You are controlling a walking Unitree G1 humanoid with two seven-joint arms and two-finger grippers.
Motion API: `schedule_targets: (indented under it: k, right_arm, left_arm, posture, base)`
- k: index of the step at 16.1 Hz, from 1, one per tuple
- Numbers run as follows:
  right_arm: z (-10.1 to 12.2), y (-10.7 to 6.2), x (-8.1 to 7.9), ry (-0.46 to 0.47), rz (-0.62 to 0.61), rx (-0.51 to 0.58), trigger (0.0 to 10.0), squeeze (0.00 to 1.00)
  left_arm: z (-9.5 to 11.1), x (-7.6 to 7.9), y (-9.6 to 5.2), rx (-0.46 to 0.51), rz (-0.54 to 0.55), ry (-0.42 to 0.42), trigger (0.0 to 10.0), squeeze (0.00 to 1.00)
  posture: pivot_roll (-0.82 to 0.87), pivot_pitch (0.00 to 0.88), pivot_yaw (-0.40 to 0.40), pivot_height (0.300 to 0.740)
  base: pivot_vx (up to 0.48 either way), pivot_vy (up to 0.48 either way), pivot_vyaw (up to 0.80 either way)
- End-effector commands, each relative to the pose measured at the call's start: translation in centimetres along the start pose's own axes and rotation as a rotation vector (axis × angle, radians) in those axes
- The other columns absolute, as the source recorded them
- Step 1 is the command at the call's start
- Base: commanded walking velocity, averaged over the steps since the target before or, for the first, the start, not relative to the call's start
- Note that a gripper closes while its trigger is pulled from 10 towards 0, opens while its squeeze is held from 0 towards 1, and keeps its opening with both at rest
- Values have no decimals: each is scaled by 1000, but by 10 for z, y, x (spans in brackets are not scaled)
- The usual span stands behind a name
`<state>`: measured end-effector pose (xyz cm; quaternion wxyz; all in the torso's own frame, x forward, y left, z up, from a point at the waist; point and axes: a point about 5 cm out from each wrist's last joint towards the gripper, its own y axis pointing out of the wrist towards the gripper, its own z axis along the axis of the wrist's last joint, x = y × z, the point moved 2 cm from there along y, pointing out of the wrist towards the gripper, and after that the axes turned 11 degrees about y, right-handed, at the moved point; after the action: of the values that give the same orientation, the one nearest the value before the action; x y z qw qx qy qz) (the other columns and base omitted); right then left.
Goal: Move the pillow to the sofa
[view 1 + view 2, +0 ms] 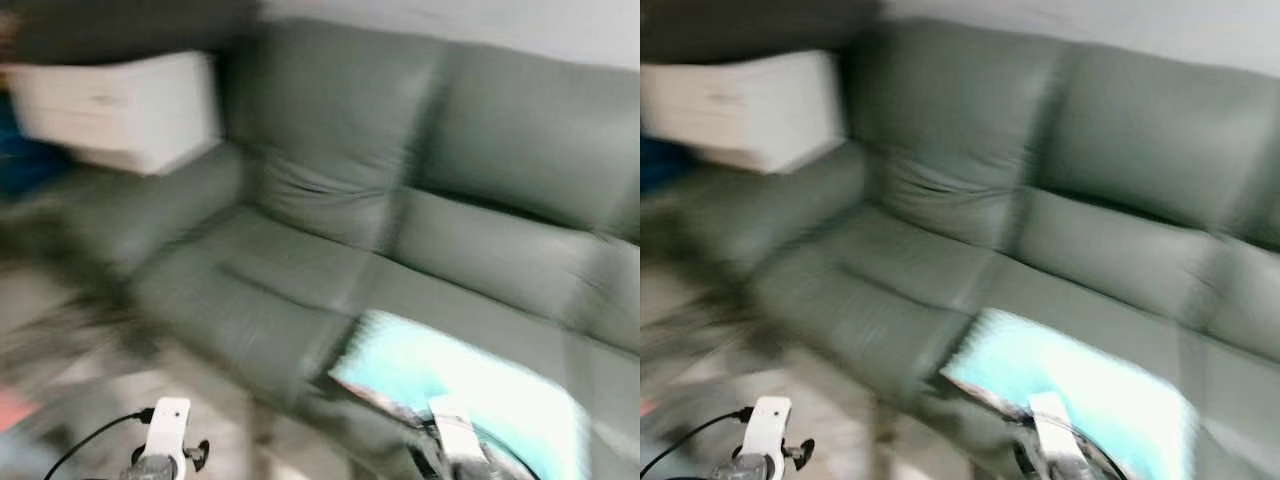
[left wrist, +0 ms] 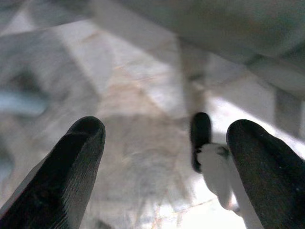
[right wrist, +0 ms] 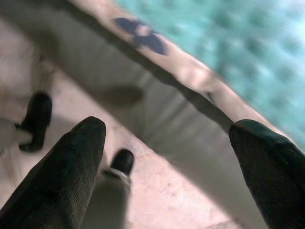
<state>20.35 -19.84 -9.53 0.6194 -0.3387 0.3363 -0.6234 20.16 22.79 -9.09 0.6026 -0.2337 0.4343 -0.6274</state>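
The turquoise pillow [image 1: 470, 385] lies on the seat of the grey-green sofa [image 1: 330, 180], at the near right of the head views, its near edge overhanging or resting at the seat's front edge; the blur makes the exact contact hard to judge. Its top face is a bright, textured turquoise, and a paler cream border with a dark flower-like mark runs along the edge seen in the right wrist view [image 3: 224, 43]. The right gripper [image 3: 167, 167] hangs just in front of and below that near edge, its two black fingers [image 3: 66, 167] spread wide with nothing between them; the pillow's border crosses the view beyond the fingertips, close to the one on the pillow's side, though whether it touches cannot be told. Past the fingers there lie the shaded front of the sofa and a strip of pale floor. In the head views the right arm's white wrist [image 1: 458, 435] shows low down, overlapping the pillow's near edge. The left gripper [image 2: 167, 162] hangs to the left, over the marbled beige floor [image 2: 138, 95], its fingers also held wide apart and empty; its white wrist [image 1: 165, 430] shows at the near left with a black cable. Farther left, on the sofa's arm, sits a white box. The head views are smeared with motion.
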Motion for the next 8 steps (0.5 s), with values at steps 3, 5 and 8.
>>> schedule_targets:
  k: [3,5,8]
  right_arm:
    - [3,1,-8,-19,20,12,10000,0]
    - [3,1,-9,-34,22,9,10000,0]
    - [2,1,-5,-38,15,6,10000,0]
  left_arm:
    - [-6,-4,-1,-26,10,40,10000,0]
    - [-7,-6,-1,-39,17,58,10000,0]
    - [-8,-7,-1,-45,21,64,10000,0]
  posture:
    - [-43,0,7,740]
    - [-41,0,7,740]
    - [-36,0,4,740]
  base:
    - [0,0,800]
    - [0,0,800]
    - [0,0,800]
